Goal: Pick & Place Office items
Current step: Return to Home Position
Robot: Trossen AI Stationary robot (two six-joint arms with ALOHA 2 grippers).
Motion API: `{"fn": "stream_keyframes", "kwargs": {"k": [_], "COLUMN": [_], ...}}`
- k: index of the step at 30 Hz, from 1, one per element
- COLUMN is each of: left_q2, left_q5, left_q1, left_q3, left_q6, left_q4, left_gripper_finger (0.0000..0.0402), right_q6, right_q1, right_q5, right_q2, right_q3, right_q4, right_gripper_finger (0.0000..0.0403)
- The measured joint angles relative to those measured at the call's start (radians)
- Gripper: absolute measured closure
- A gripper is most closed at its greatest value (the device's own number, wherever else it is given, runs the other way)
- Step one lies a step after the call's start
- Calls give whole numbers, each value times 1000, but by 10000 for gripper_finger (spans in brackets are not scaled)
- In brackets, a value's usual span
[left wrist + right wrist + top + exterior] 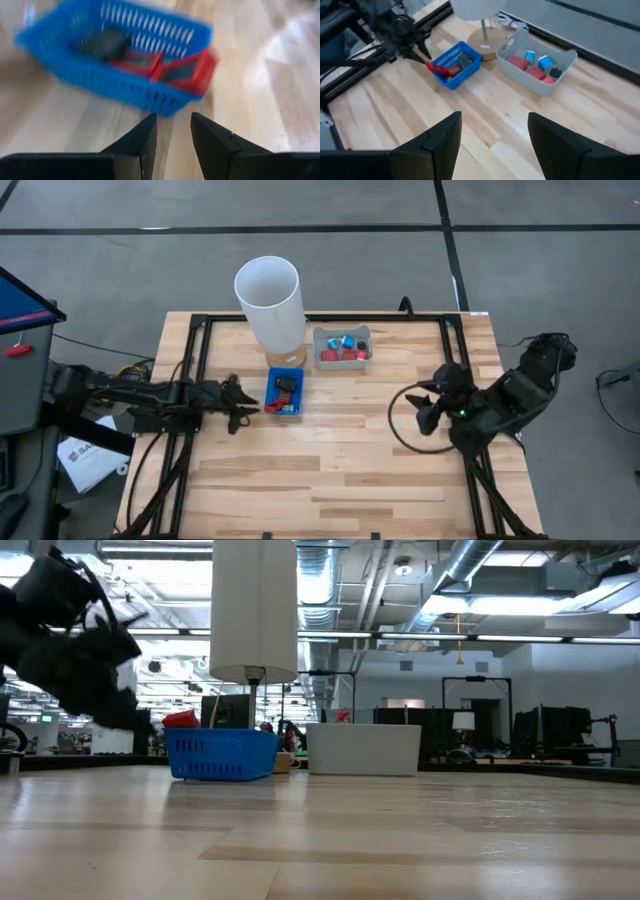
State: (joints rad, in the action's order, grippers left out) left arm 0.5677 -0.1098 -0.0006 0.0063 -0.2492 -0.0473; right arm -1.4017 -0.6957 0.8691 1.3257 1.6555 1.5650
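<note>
A small blue slatted tray [285,392] stands on the wooden table and holds a black piece [102,44] and red pieces [142,64]. One red piece [196,71] lies over the tray's corner rim; it also shows in the high view [272,409]. A white tray [342,346] behind it holds red, blue and black pieces [536,64]. My left gripper [172,127] is open and empty, just left of the blue tray [243,406]. My right gripper [492,125] is open and empty, raised at the table's right [425,408].
A tall white cylinder [268,298] on a round wooden foot stands right behind the blue tray. A black frame [200,340] runs along the table's left, far and right edges. Bare wood lies between the trays and the near edge.
</note>
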Motion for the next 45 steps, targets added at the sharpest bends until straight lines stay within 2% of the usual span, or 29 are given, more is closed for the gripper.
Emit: {"fn": "stream_keyframes", "kwargs": {"k": [1, 4, 6, 8, 12, 14, 20, 23, 25, 27, 30, 33, 35, 41, 45], "left_q2": [29, 104, 142, 170, 201, 202, 200, 200, 200, 199, 196, 177, 158, 52, -41], "left_q5": [1, 15, 18, 20, 21, 0, -244, -380, -402, -350, -190, 51, 171, 196, 196], "left_q1": [0, 0, 0, 0, 0, 0, 0, 0, 0, 0, 0, -3, -4, -3, -3], "left_q3": [0, 0, 0, 0, 0, 0, 0, 0, 0, 0, 0, 0, 0, 0, 0], "left_q6": [-60, -378, -510, -569, -575, -536, -198, -27, 95, 162, 230, 326, 346, 314, 320], "left_q4": [-2, -18, -13, -16, -20, -24, -90, -211, -334, -482, -642, -684, -643, -429, -356], "left_gripper_finger": [286, 282, 280, 280, 282, 284, 280, 279, 280, 281, 281, 279, 277, 277, 279], "right_q6": [22, 70, 90, 141, 259, 309, 410, 461, 483, 486, 477, 438, 413, 349, 341], "right_q1": [-7, -29, -54, -79, -113, -117, -124, -131, -127, -128, -127, -127, -127, -127, -127], "right_q5": [3, 46, 86, 115, 127, 127, 127, 128, 128, 128, 144, 173, 187, 230, 232], "right_q2": [-11, -47, -80, -118, -174, -200, -268, -290, -297, -300, -299, -293, -287, -269, -258], "right_q3": [-3, -27, -56, -89, -153, -176, -247, -262, -270, -270, -270, -270, -270, -270, -270], "right_q4": [-2, -5, -42, -102, -213, -253, -372, -442, -479, -488, -500, -500, -499, -505, -506], "right_gripper_finger": [182, 182, 182, 182, 182, 182, 182, 182, 182, 182, 182, 184, 188, 202, 209]}}
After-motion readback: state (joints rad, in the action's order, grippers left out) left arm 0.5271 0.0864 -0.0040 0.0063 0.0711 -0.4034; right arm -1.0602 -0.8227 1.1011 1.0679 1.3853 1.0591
